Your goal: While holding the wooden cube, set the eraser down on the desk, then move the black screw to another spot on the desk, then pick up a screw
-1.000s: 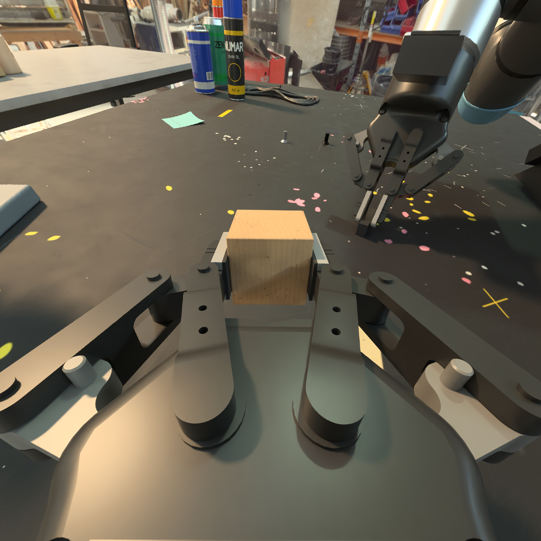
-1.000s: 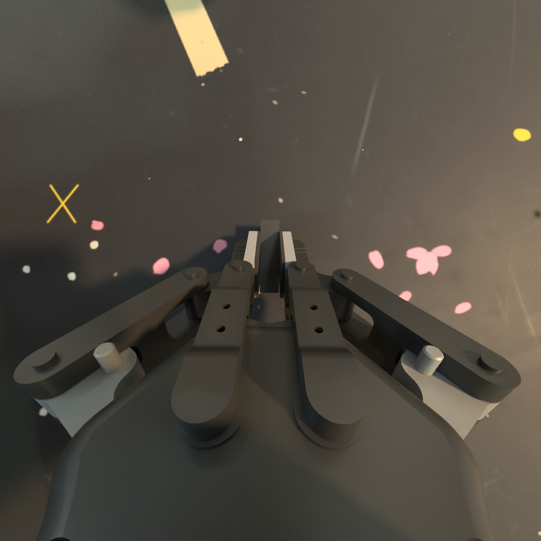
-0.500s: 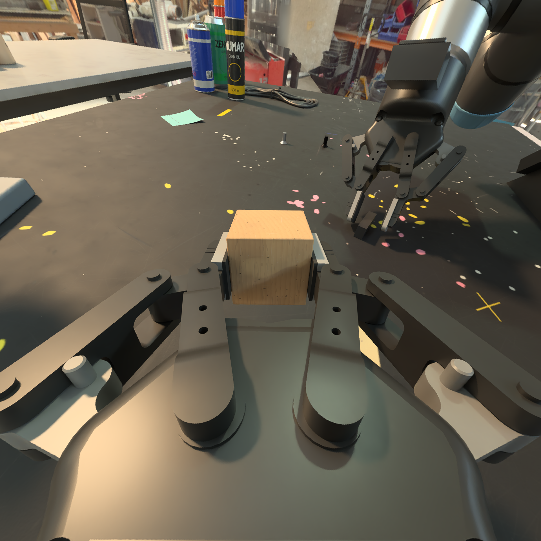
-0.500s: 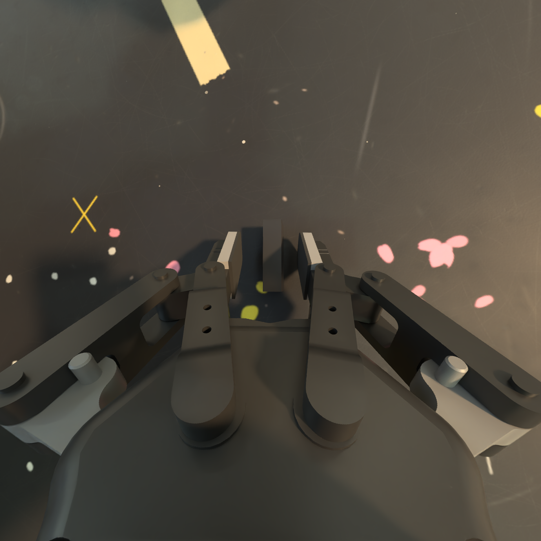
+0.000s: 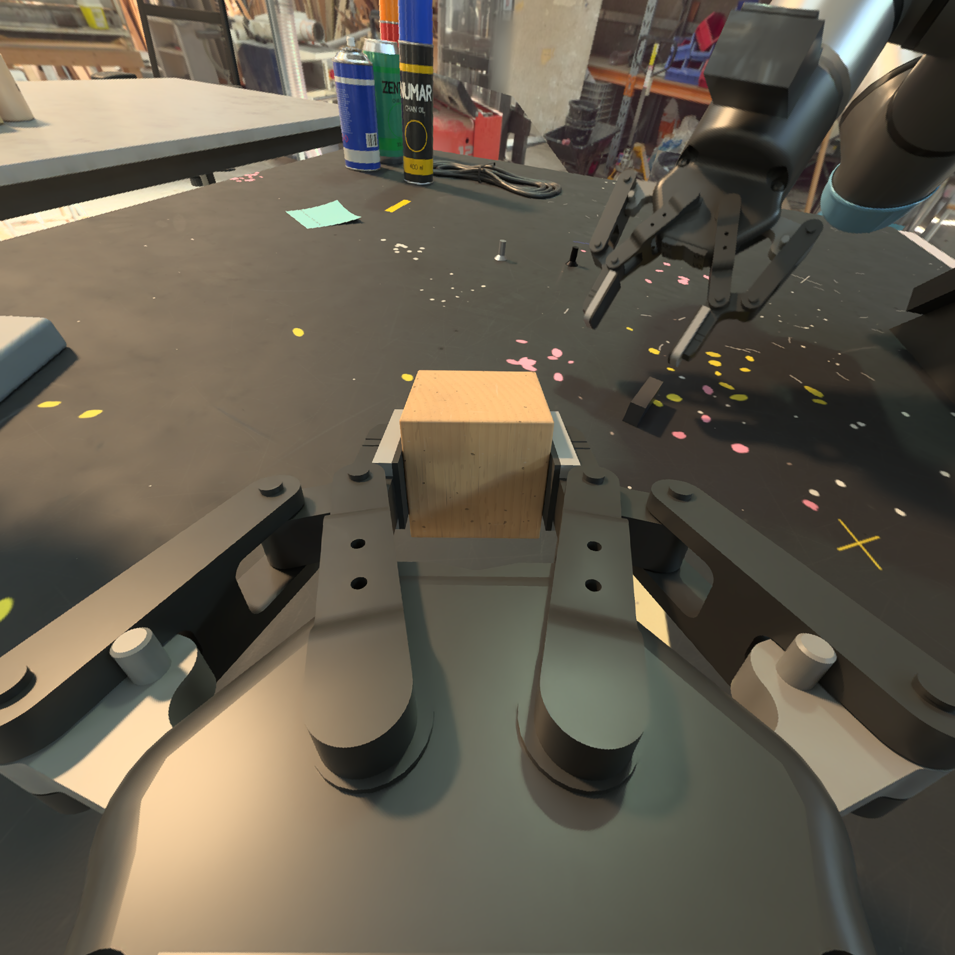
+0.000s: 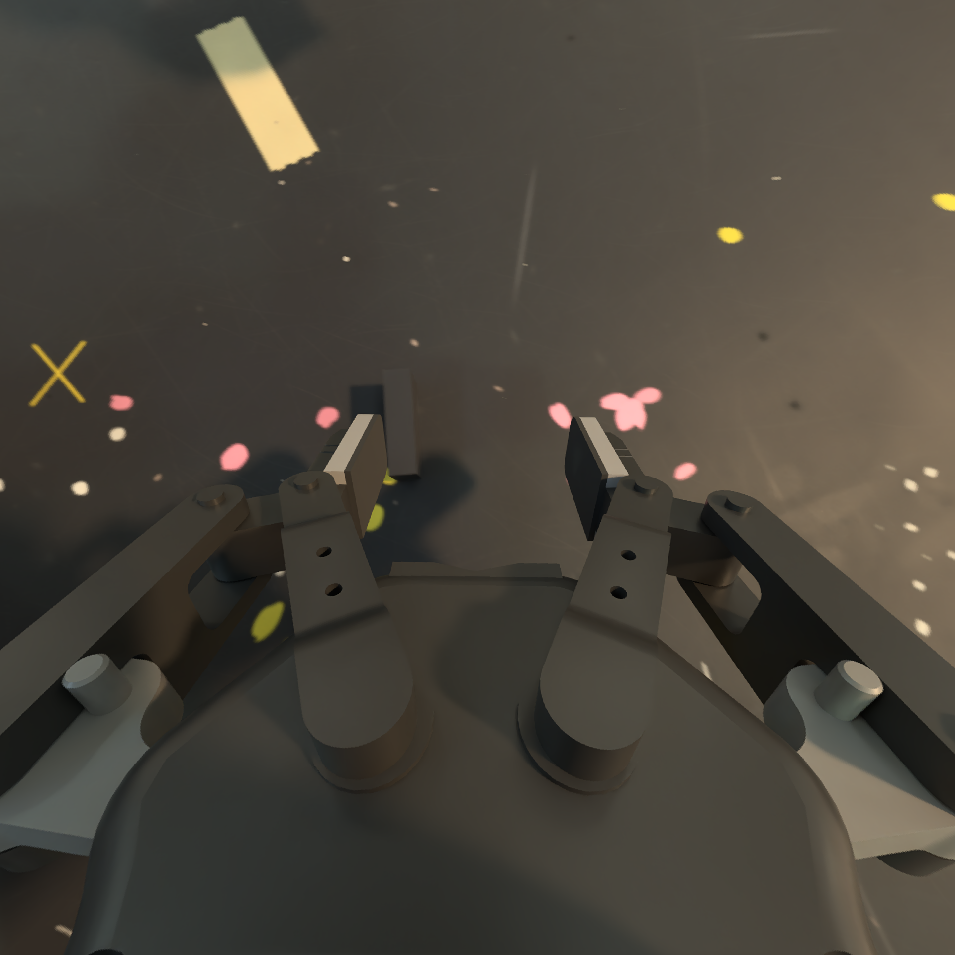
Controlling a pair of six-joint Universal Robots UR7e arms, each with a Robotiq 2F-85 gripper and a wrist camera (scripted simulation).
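Observation:
My left gripper (image 5: 475, 449) is shut on the wooden cube (image 5: 475, 444) and holds it above the dark desk (image 5: 206, 320). The dark eraser (image 5: 643, 400) lies on the desk to the right of the cube. My right gripper (image 5: 638, 330) hangs open and empty above the eraser. In the right wrist view the right gripper (image 6: 475, 460) is wide open, and the eraser (image 6: 400, 421) lies on the desk just beyond its left finger. A black screw (image 5: 573, 256) and a silver screw (image 5: 500, 249) stand upright farther back.
Three spray cans (image 5: 387, 93) and a coiled black cable (image 5: 496, 178) sit at the desk's far edge. A green paper note (image 5: 323, 213) lies at the back left. A grey block (image 5: 26, 341) is at the left edge. A tape strip (image 6: 256, 93) lies ahead of the right gripper.
My right gripper opened, let go of the eraser on the desk, and rose away from it. My left gripper kept its hold on the cube.

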